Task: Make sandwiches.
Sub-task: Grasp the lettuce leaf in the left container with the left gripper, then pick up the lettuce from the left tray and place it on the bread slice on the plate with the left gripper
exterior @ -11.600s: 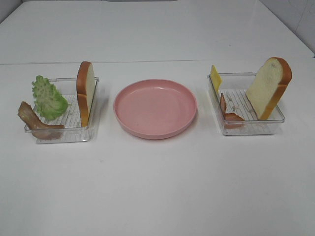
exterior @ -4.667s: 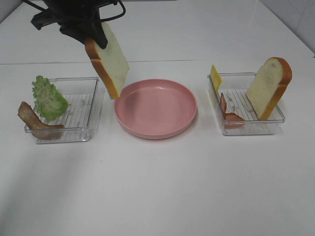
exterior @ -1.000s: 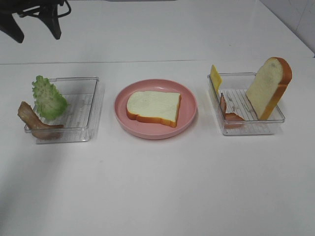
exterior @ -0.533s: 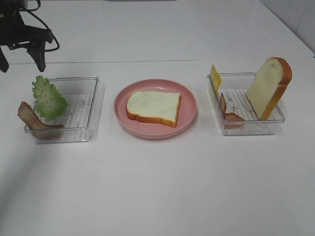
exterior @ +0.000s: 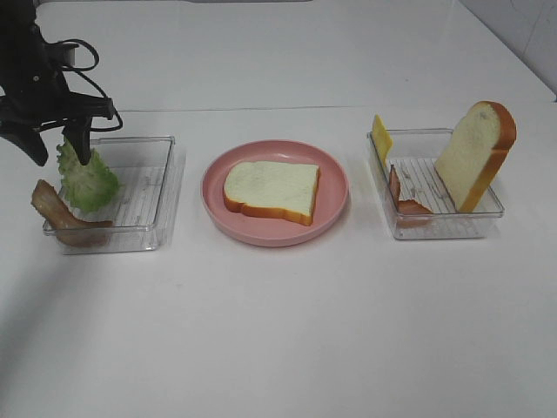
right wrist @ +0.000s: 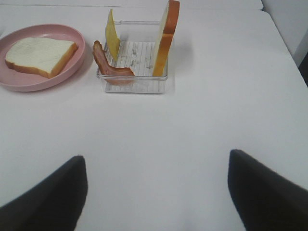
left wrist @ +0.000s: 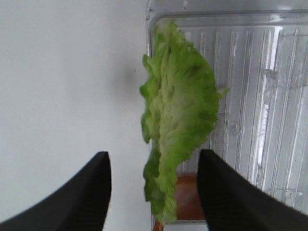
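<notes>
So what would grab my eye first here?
The round pink plate in the middle, with one flat white toy bread slice on it. At far left, the black left end effector, jaws apart, straddles a frilly green lettuce leaf at the edge of a clear plastic tray.

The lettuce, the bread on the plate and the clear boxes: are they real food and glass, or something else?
Lettuce: likely moulded soft plastic or rubber; matte, with stiff frills that stand up on their own.
Bread slice: probably foam or soft plastic; even crumb and a painted-looking orange crust.
Trays: clear hard plastic, judging by the glossy ribbed floor.
Plate: probably matte pink plastic.
</notes>
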Controlling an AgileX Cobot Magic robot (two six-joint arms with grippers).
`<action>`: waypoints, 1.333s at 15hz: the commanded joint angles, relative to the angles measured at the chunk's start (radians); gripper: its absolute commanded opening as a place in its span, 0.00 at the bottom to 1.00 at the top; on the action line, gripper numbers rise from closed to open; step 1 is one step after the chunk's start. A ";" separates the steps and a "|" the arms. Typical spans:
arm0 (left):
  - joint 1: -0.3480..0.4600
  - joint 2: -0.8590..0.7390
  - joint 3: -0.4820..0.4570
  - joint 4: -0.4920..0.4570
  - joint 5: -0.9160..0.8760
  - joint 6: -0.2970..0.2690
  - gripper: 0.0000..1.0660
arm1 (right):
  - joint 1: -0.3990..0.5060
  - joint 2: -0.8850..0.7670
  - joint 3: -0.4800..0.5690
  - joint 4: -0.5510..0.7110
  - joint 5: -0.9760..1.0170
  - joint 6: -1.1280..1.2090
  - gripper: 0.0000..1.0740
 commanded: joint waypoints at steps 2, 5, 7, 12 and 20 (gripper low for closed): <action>-0.005 0.006 0.004 -0.009 -0.008 -0.001 0.22 | -0.007 -0.012 0.001 -0.002 -0.012 -0.010 0.71; -0.005 0.006 0.004 -0.009 -0.002 -0.001 0.02 | -0.007 -0.012 0.001 -0.002 -0.012 -0.010 0.71; -0.005 0.003 -0.027 -0.010 0.032 0.002 0.00 | -0.007 -0.012 0.001 -0.002 -0.012 -0.010 0.71; -0.006 -0.035 -0.160 -0.093 0.098 0.011 0.00 | -0.007 -0.012 0.001 -0.002 -0.012 -0.010 0.71; -0.139 -0.021 -0.217 -0.670 -0.045 0.233 0.00 | -0.007 -0.012 0.001 -0.002 -0.012 -0.010 0.71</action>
